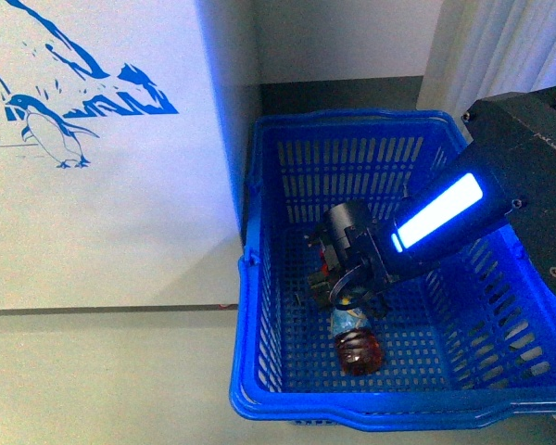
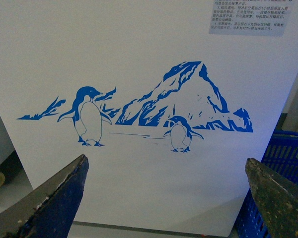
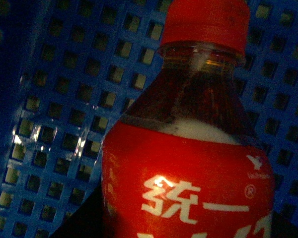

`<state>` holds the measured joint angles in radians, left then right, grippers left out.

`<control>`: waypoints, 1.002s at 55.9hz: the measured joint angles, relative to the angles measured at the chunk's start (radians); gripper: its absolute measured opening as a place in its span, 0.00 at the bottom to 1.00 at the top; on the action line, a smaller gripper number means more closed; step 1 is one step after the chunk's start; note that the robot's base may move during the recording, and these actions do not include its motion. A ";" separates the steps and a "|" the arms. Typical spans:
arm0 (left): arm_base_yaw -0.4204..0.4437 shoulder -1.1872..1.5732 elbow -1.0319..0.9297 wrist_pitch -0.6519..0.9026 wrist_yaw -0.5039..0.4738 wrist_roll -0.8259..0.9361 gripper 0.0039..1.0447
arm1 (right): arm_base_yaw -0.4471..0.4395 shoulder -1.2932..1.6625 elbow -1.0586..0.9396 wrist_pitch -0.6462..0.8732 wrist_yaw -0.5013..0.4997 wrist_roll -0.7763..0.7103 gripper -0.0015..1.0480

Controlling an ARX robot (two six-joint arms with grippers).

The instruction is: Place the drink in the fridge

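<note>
The drink [image 1: 354, 341] lies low inside the blue basket, its dark amber base towards me. My right gripper [image 1: 348, 297] reaches down into the basket and is shut on the drink. In the right wrist view the drink [image 3: 193, 163] fills the picture: red cap, dark liquid, red label with white characters; the fingers are hidden. The fridge [image 1: 102, 213] is the white wall with the blue penguin picture at the left. My left gripper [image 2: 166, 198] is open and faces the fridge [image 2: 139, 59], with nothing between its fingers [image 2: 54, 203].
The blue slotted basket [image 1: 352, 120] stands on the grey floor right against the fridge's side, its corner in the left wrist view [image 2: 288, 148]. A grey text sticker [image 2: 248, 17] is on the fridge. A pale curtain [image 1: 500, 46] hangs behind the basket.
</note>
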<state>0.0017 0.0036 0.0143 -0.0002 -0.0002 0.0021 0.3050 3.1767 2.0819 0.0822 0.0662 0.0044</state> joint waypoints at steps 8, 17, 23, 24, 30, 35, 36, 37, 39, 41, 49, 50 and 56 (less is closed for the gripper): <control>0.000 0.000 0.000 0.000 0.000 0.000 0.92 | -0.017 -0.028 -0.013 0.086 0.020 -0.008 0.41; 0.000 0.000 0.000 0.000 0.000 0.000 0.92 | -0.057 -0.151 -0.117 0.214 0.042 -0.024 0.40; 0.000 0.000 0.000 0.000 0.000 0.000 0.92 | -0.084 -0.266 -0.220 0.306 0.033 -0.023 0.40; 0.000 0.000 0.000 0.000 0.000 0.000 0.92 | -0.089 -0.293 -0.244 0.321 0.031 -0.023 0.40; 0.000 0.000 0.000 0.000 0.000 0.000 0.92 | -0.107 -0.394 -0.344 0.383 0.019 -0.012 0.40; 0.000 0.000 0.000 0.000 0.000 0.000 0.92 | -0.120 -0.472 -0.422 0.427 0.019 0.000 0.40; 0.000 0.000 0.000 0.000 0.000 0.000 0.92 | -0.122 -0.484 -0.433 0.432 0.019 0.000 0.40; 0.000 0.000 0.000 0.000 0.000 0.000 0.92 | -0.124 -0.496 -0.443 0.438 0.019 0.000 0.40; 0.000 0.000 0.000 0.000 0.000 0.000 0.92 | -0.131 -0.537 -0.485 0.465 0.018 0.003 0.40; 0.000 0.000 0.000 0.000 0.000 0.000 0.92 | -0.135 -0.557 -0.504 0.477 0.019 0.005 0.40; 0.000 0.000 0.000 0.000 0.000 0.000 0.92 | -0.175 -0.756 -0.666 0.524 0.021 0.008 0.40; 0.000 0.000 0.000 0.000 0.000 0.000 0.92 | -0.177 -0.770 -0.676 0.526 0.021 0.007 0.40; 0.000 0.000 0.000 0.000 0.000 0.000 0.92 | -0.199 -0.890 -0.775 0.546 0.031 0.002 0.40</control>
<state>0.0017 0.0036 0.0143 -0.0002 -0.0002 0.0021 0.1059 2.2868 1.3067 0.6285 0.0967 0.0063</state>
